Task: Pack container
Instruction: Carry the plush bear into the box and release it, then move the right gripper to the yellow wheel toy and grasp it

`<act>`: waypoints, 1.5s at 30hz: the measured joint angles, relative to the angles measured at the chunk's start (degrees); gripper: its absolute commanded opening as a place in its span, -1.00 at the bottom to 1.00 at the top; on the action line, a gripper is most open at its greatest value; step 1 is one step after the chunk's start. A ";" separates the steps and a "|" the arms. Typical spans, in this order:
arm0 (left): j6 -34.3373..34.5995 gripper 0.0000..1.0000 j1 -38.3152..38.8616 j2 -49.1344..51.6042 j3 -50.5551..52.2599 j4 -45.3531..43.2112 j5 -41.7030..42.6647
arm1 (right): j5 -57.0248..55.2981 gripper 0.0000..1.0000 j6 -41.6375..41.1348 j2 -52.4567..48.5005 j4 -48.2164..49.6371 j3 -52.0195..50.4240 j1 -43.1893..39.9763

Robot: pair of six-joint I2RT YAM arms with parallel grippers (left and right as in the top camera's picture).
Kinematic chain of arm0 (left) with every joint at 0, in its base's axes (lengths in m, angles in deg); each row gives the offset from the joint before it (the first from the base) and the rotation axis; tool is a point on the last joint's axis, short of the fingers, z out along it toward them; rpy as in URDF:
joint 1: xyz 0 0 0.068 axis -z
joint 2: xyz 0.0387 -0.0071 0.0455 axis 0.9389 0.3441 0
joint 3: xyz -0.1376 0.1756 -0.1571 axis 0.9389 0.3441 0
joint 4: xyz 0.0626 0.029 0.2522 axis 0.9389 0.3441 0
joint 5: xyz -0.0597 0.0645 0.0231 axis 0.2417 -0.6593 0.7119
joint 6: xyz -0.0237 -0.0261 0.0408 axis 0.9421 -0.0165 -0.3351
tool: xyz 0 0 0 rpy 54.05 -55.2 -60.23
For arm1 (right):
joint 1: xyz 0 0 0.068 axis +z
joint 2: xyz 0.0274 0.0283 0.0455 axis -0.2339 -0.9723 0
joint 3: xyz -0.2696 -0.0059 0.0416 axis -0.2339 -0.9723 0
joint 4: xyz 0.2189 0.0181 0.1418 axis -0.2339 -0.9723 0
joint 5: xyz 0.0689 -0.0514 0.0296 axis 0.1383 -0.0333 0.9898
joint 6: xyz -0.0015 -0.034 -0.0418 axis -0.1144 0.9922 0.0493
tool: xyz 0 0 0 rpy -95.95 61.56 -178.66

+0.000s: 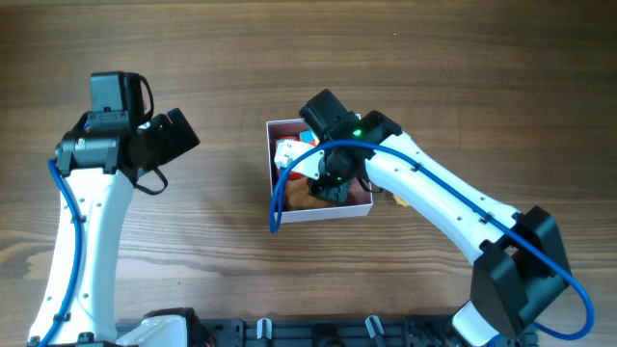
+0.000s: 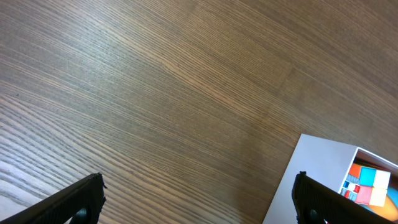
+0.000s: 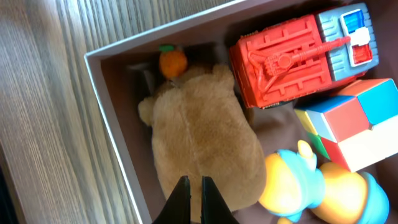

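The container (image 1: pixel 268 173) is a square white-walled box with a dusty-pink inside, at the table's centre. In the right wrist view its wall (image 3: pixel 106 118) frames a brown plush toy (image 3: pixel 199 124), a small orange piece (image 3: pixel 172 62), a red toy truck (image 3: pixel 286 59), a coloured cube (image 3: pixel 354 121) and a yellow and blue duck toy (image 3: pixel 292 183). My right gripper (image 3: pixel 193 182) is inside the box, fingers closed to a thin gap just over the plush, nothing between them. My left gripper (image 2: pixel 199 186) is open and empty over bare wood, left of the container's corner (image 2: pixel 311 162).
The right arm (image 1: pixel 434 193) reaches over the box's right side and hides part of it. A blue cable (image 1: pixel 277 198) loops over the box's front-left corner. A small yellow thing (image 1: pixel 395 200) lies just right of the box. The left arm (image 1: pixel 96 154) stands at the far left.
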 measured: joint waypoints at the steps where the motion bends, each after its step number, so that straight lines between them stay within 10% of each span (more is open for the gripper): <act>1: 0.02 0.95 0.00 0.00 0.00 0.00 0.00 | 0.02 -0.91 0.00 -0.07 0.50 0.00 0.00; 35: 0.00 0.96 0.00 0.00 0.00 0.39 0.00 | 0.70 -0.91 -2.58 -4.85 10.43 -5.84 0.02; 45: 0.00 0.98 0.00 0.00 0.00 0.42 0.00 | -5.68 -0.43 -8.15 5.14 8.87 -1.73 0.15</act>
